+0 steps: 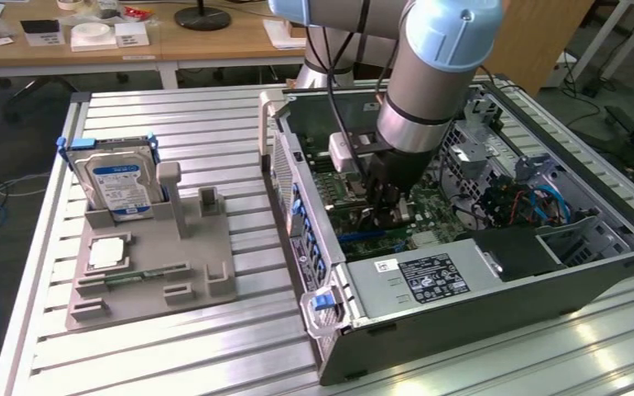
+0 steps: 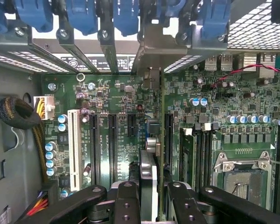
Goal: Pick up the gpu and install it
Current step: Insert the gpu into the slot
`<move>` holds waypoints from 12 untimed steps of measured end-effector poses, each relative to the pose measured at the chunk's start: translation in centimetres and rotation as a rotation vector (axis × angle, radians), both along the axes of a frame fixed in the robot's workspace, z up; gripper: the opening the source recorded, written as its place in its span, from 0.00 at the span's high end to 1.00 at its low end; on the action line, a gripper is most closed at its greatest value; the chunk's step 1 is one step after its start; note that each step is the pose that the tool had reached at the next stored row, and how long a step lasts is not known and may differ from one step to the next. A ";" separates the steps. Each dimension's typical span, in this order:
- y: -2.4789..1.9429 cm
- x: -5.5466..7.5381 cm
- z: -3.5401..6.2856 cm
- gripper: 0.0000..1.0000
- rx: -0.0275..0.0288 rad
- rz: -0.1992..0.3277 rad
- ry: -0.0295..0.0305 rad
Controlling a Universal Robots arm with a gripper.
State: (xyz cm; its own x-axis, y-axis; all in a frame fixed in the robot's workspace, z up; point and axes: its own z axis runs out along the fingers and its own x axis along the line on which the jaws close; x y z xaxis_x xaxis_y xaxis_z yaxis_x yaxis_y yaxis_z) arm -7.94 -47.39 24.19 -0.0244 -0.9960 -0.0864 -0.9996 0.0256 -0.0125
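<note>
We see the gripper [image 2: 151, 200] pinching the gpu [image 2: 149, 175] edge-on, inside the computer case [image 1: 581, 280] above the motherboard [image 2: 112, 107] slots.

No lettering on any label is readable

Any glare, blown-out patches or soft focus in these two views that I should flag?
Exterior view: window glare streaks the slatted table near the computer case. Wrist view: bright, washed-out light behind the blue clips; the hand holding the gpu is soft, the motherboard sharp.
</note>
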 end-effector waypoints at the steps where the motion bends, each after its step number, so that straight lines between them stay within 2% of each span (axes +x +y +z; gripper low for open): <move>1: 0.00 0.0 -0.02 0.73 -0.0002 0.000 0.0001; 12: 0.00 -0.1 -0.22 0.73 -0.0003 0.000 0.0001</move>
State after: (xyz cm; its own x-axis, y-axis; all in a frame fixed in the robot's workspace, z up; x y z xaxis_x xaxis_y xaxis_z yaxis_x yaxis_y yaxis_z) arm -8.08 -47.39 23.97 -0.0243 -0.9960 -0.0861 -0.9996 0.0255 -0.0124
